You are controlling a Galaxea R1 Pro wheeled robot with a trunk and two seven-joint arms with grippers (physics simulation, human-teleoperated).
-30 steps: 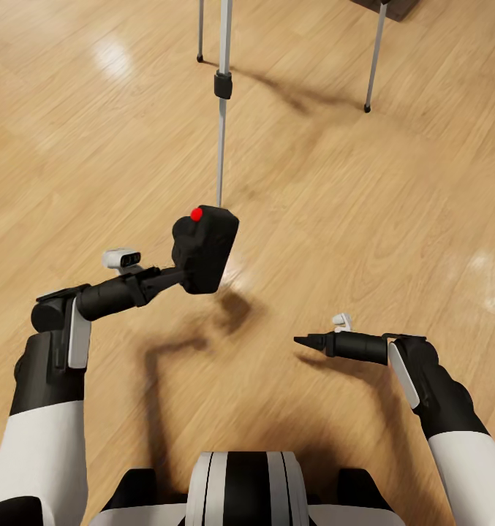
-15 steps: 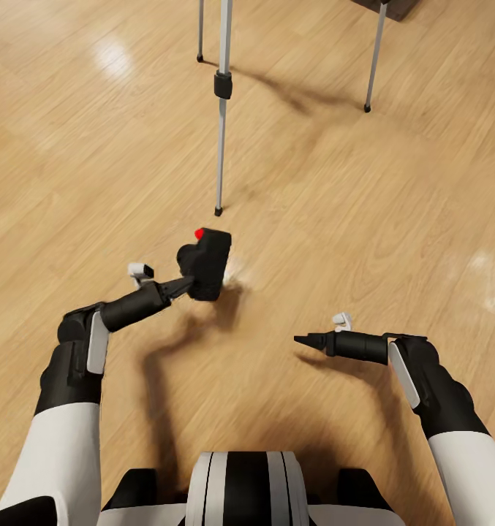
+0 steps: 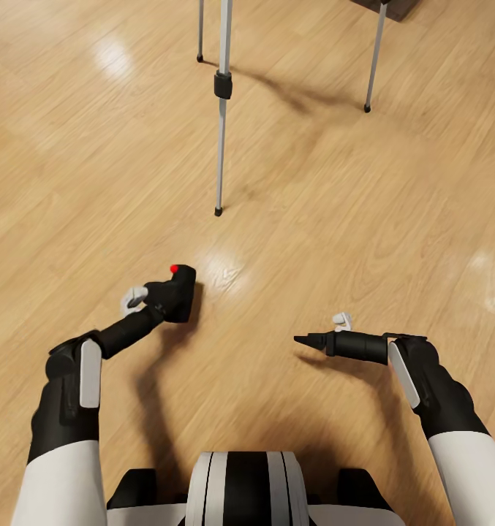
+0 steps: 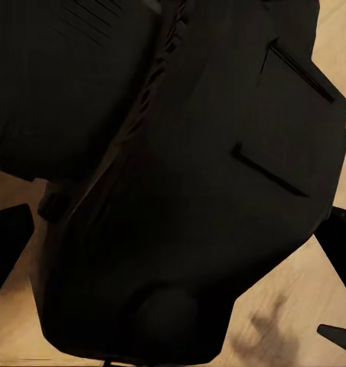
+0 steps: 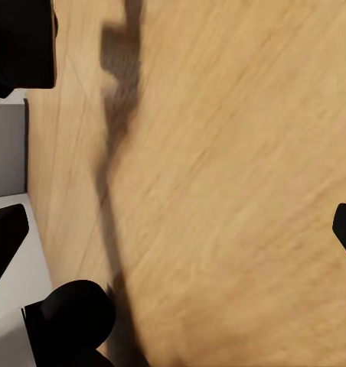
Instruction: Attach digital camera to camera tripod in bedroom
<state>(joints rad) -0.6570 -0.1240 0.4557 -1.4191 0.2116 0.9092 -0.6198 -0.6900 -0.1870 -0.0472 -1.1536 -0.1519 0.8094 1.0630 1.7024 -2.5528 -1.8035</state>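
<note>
left jaws (image 3: 167, 301) clamp digital camera (image 3: 175, 292) | right jaws (image 3: 300, 340) open, empty | camera tripod (image 3: 220, 109) well apart

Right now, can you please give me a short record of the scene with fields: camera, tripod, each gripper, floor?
digital camera: black, red button on top, held in left gripper, low over the floor
camera tripod: three silver legs on the floor ahead of the robot, head out of frame
left gripper: shut on the digital camera
right gripper: open, holds nothing
floor: light wood
attached: not yet
</note>
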